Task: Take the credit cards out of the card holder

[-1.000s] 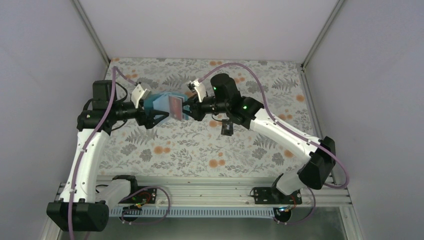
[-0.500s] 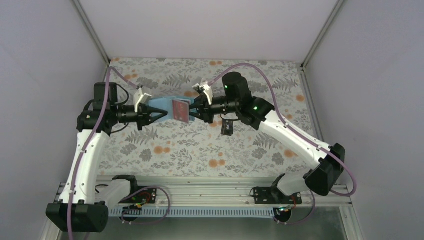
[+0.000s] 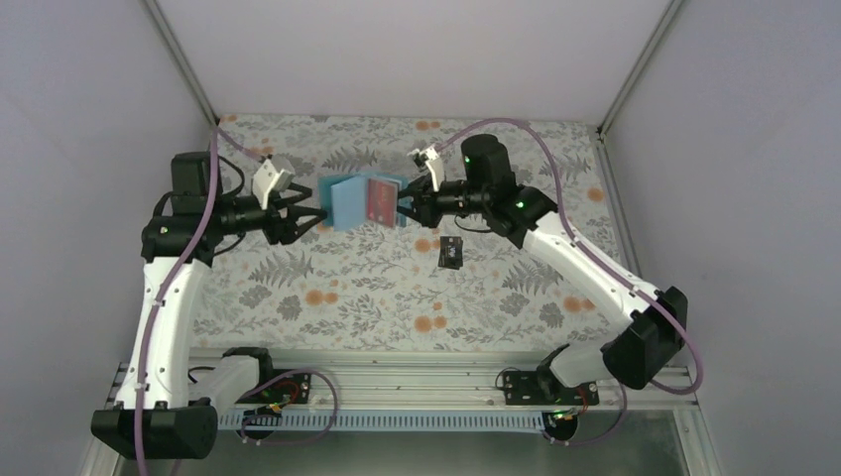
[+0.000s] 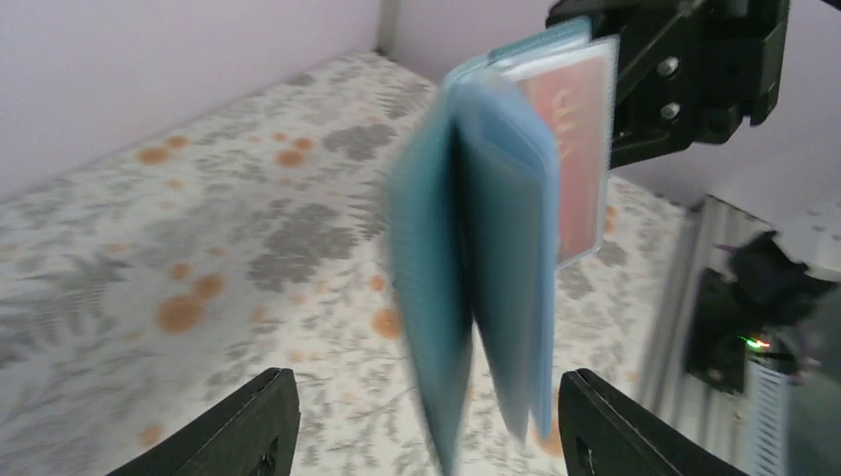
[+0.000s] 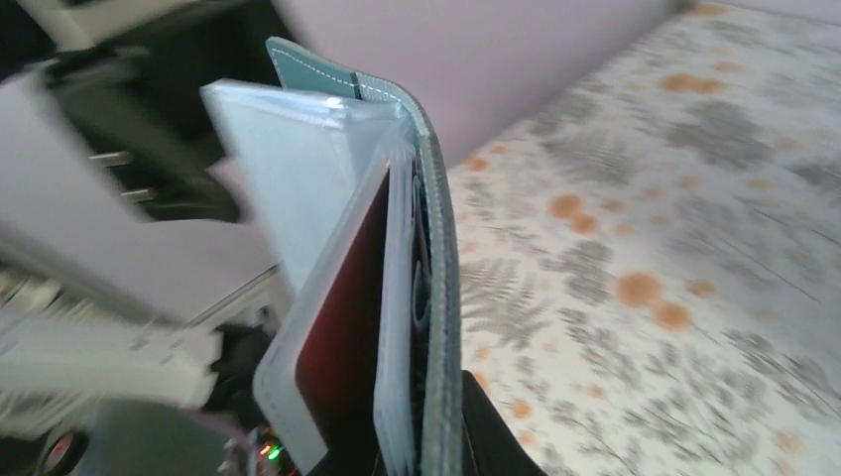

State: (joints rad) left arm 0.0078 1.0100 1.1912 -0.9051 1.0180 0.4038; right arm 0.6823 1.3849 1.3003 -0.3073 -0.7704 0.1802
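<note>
The teal-blue card holder [image 3: 349, 202] hangs in the air, fanned open, with my right gripper [image 3: 402, 207] shut on its right edge. A red credit card [image 3: 380, 201] sits in one clear pocket. In the right wrist view the card holder [image 5: 442, 248] and red card [image 5: 342, 327] stand edge-on in my right gripper [image 5: 426, 451]. My left gripper [image 3: 315, 218] stands open just left of the holder. In the left wrist view the blurred card holder [image 4: 476, 248] hangs between the spread fingers [image 4: 248, 426], gripped by neither. A black credit card [image 3: 451, 252] lies on the cloth.
A floral cloth [image 3: 397, 288] with orange flower prints covers the table. Pale walls and metal corner posts [image 3: 179, 59] close in the back and both sides. The arm bases and a rail [image 3: 397, 382] run along the near edge.
My left gripper shut at the holder's left edge, then opened and drew back left. My right gripper carried the holder to the right, and its leaves fanned apart.
</note>
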